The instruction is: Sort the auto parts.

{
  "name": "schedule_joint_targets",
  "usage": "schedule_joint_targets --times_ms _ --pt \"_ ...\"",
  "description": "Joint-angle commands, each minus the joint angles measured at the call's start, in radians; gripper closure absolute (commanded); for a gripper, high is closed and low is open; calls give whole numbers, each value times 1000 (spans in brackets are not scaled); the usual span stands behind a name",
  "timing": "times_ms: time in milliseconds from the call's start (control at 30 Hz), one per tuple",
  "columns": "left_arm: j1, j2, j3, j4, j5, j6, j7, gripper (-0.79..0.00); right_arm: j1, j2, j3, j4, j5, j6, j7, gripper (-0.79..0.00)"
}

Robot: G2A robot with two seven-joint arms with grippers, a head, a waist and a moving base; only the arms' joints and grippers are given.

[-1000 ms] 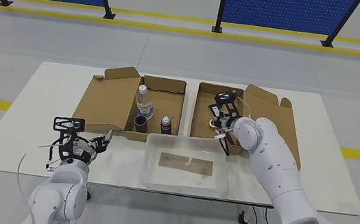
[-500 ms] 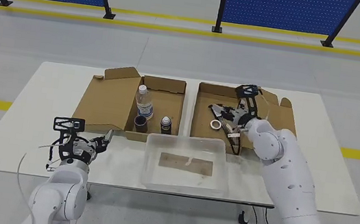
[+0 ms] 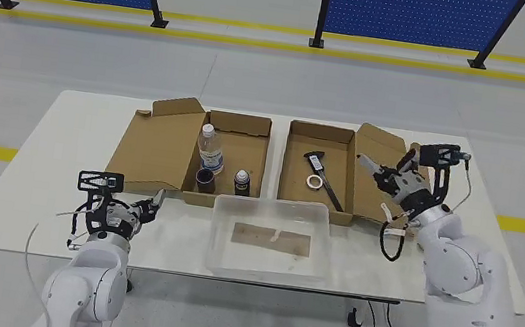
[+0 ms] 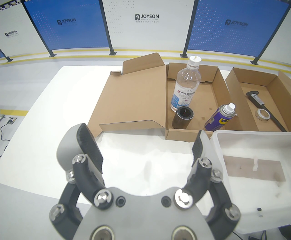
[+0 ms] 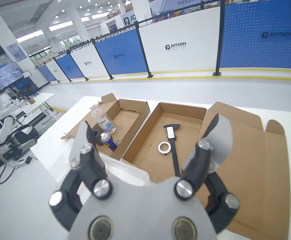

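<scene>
The right gripper [image 3: 373, 169] hangs with its jaws spread wide and nothing between them, over the folded-out lid [image 3: 378, 147] of the right box [image 3: 294, 166]. At its 9 o'clock, inside that box and well clear of the jaws, lies a metal ring [image 3: 313, 182] just beside a black caliper [image 3: 327, 179]. The two look to be touching, though I can't be sure.

The left gripper [image 4: 141, 131] is just as wide open and holds nothing, above bare table [image 3: 62, 156] near the front edge. The left box [image 3: 245, 146] sits at its 1 o'clock, with a clear bottle [image 4: 186, 83] standing upright in it. A black cylinder [image 4: 182, 117] stands just in front of the bottle, and a blue spray can [image 4: 220, 117] stands near the front wall. A clear plastic tub [image 3: 277, 204] sits at this gripper's 3 o'clock, its far rim close against both boxes' front walls.
</scene>
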Motion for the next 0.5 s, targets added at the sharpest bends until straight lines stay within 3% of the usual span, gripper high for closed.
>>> schedule_joint_targets --times_ms 0,233,467 --pt "0 0 0 0 0 0 0 -785 -60 5 45 -61 9 -4 1 -785" --pt "0 0 0 0 0 0 0 -785 -196 16 145 -152 67 -24 -15 -785" --pt "0 0 0 0 0 0 0 -784 -213 25 169 -158 56 -65 16 -784"
